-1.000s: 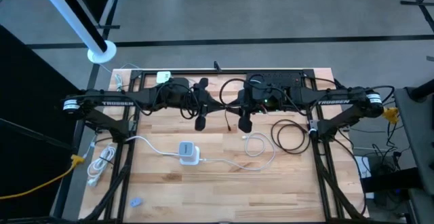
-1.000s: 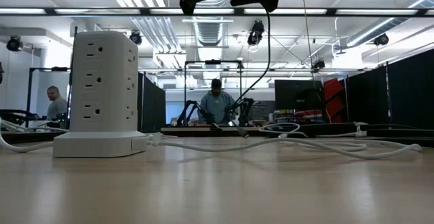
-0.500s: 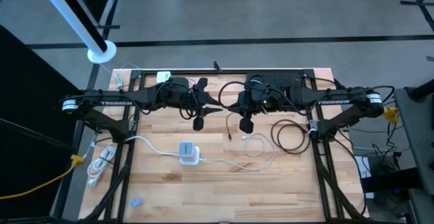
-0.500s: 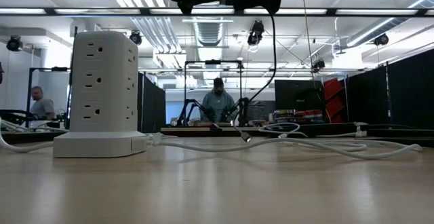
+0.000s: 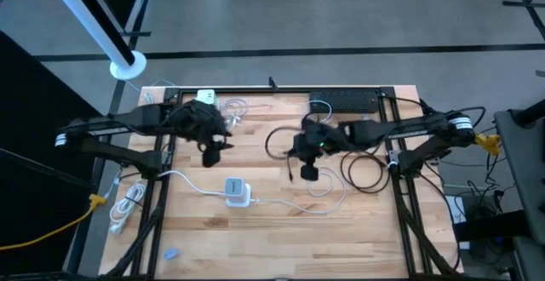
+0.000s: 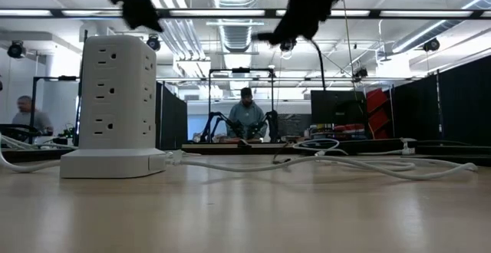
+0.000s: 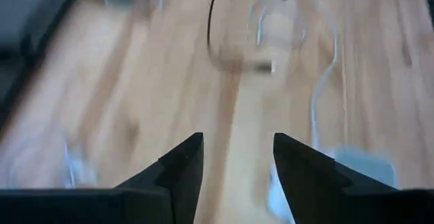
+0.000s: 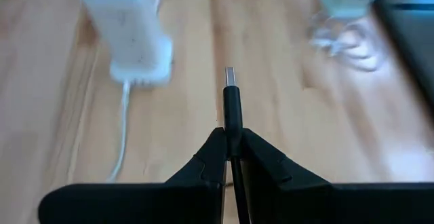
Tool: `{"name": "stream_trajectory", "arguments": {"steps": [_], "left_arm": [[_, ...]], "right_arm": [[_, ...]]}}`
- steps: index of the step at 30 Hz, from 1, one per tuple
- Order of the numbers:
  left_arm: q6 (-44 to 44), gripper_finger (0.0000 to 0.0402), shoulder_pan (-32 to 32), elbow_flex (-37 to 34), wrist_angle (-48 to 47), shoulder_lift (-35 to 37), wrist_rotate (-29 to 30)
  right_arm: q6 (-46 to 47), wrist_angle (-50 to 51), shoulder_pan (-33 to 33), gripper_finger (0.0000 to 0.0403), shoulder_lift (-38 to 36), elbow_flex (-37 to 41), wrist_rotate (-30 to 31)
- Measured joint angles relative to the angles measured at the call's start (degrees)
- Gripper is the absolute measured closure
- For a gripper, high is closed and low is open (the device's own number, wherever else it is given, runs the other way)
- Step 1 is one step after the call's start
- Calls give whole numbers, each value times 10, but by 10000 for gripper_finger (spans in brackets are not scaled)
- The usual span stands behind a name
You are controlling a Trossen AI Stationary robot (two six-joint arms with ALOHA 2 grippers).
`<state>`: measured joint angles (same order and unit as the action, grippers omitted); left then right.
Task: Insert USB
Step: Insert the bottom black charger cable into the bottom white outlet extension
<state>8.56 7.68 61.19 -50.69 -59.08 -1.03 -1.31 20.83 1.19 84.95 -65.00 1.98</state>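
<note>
right gripper (image 8: pixel 230 157) pinches the usb plug (image 8: pixel 231 98) above the table, well apart from the power tower (image 5: pixel 237 191); left gripper (image 7: pixel 234 157) hangs unclenched, empty. insertion not yet done.

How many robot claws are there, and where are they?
2. The left gripper, fingers apart, hangs above the power tower. The right gripper, over the table's middle, pinches the black USB plug.

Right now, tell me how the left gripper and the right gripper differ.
The right gripper is shut on the USB plug, whose black cable runs back between its fingers; the left gripper is open and holds nothing. Seen from above, the right gripper hangs over the table's middle near the coiled cables, while the left gripper is toward the left rear, behind the white power tower. Both are dark two-finger grippers above the wooden table.
</note>
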Motion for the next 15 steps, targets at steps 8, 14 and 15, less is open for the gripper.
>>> {"name": "stream_trajectory", "arguments": {"steps": [8, 14, 15], "left_arm": [[162, 276, -65, 0, -123, 30, 1], [221, 305, -156, -14, -140, 28, 15], [225, 309, -170, -22, -140, 27, 21]], "right_arm": [[-8, -207, 47, 388, 111, 81, -21], [37, -295, 77, 388, 217, 60, -23], [45, -302, 79, 388, 234, 48, -22]]}}
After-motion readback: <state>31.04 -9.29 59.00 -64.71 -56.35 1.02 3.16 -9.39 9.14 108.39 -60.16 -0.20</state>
